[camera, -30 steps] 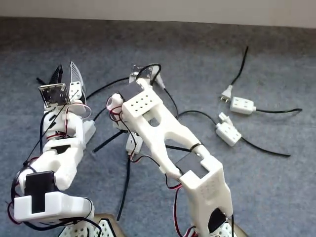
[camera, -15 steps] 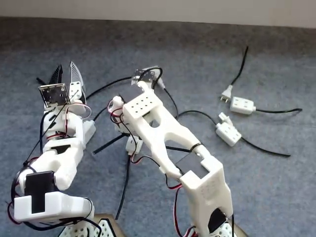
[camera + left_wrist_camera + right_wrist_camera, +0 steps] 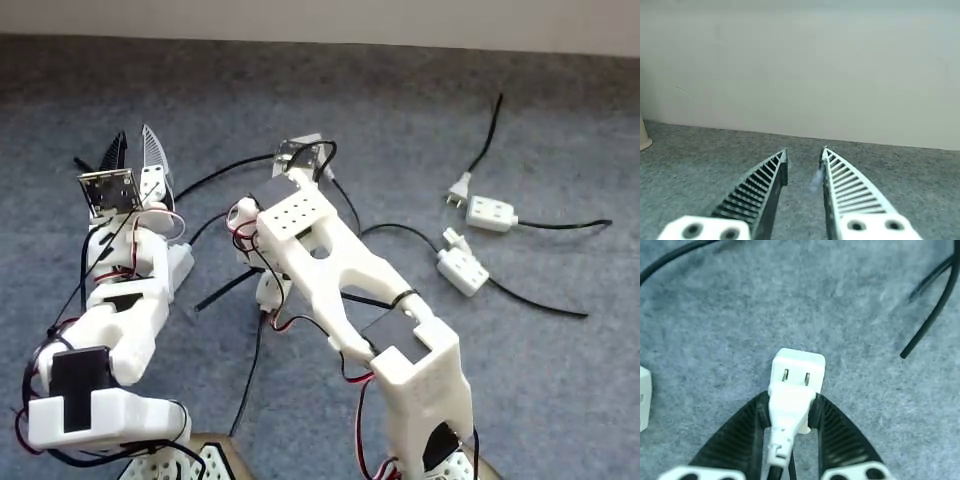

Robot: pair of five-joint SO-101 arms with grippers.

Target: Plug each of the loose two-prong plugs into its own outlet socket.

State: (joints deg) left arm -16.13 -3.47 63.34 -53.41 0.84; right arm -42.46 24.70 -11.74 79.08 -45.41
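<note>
Right gripper (image 3: 791, 399) pinches plug (image 3: 798, 367) by narrow body, low over carpet (image 3: 880, 300), prongs pointing away from wrist. Plug looks light, hard plastic, likely bit slippery. Cord (image 3: 771, 471) probably stiff and may tug sideways, so flat sides near head seem best hold. Left gripper (image 3: 803, 155) spread, empty, raised toward wall.

Edge socket (image 3: 642, 397) cut off. In high view, arm hides plug. Whether far socket (image 3: 490, 212) and mid socket (image 3: 462, 271) already hold plugs, cannot tell.

We note: the high view looks down on the grey carpeted table (image 3: 560, 390); left wrist faces the pale plain wall (image 3: 800, 65); right wrist sits close above the same carpet.
</note>
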